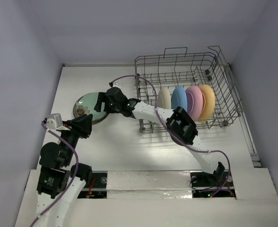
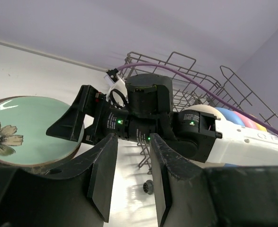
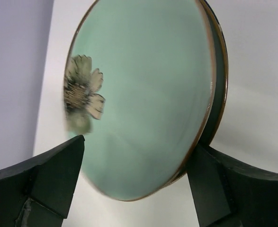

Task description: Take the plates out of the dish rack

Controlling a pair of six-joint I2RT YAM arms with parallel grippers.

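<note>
Step in hand: stacking.

- Mint green round plate with flower print (image 1: 88,104) lies flat atop stack of plates (image 3: 219,90), left centre of top view.
- Right gripper (image 3: 136,151) spread wide over it, gripping nothing.
- Left gripper (image 2: 131,177) narrowly parted, empty.
- Next, by judgement: right arm to grey wire dish rack (image 1: 224,94), upper right, for cream round plate (image 1: 164,98).

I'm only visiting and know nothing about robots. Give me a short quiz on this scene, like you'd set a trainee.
1. How many plates stand in the dish rack?
2. True or false: the right gripper is shut.
3. The mint green plate lies: A) inside the rack, B) on a stack to the left of the rack, C) on the floor.

Key
1. Four: cream, sky blue, pink, orange-yellow.
2. False: it is open.
3. B.
</note>
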